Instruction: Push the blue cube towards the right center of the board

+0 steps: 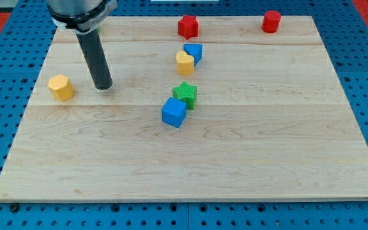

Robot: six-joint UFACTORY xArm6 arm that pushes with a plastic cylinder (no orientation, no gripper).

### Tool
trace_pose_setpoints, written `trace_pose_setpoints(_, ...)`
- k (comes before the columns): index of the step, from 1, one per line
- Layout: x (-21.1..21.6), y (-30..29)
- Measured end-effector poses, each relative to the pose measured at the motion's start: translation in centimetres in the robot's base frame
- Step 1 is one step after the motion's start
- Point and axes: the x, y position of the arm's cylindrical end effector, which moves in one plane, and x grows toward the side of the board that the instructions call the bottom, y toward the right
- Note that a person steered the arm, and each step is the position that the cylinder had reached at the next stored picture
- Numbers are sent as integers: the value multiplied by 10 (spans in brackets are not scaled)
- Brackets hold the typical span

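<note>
The blue cube (174, 112) lies near the middle of the wooden board (280, 153), touching the green star block (186, 94) just up and to its right. My tip (103, 86) rests on the board at the view's left, well to the left of the blue cube and a little above its level. The rod runs up from the tip to the arm at the view's top left.
A yellow hexagonal block (61, 87) sits left of my tip. A yellow block (184, 63) touches a second blue block (194, 52) above the star. A red star-like block (188, 26) and a red cylinder (271, 21) stand along the top edge.
</note>
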Motion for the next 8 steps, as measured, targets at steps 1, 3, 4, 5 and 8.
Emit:
trace_pose_setpoints(1, -3, 11)
trace_pose_setpoints(3, -18, 90)
trace_pose_setpoints(4, 19, 90)
trace_pose_setpoints(5, 46, 118)
trace_pose_setpoints(8, 112, 176)
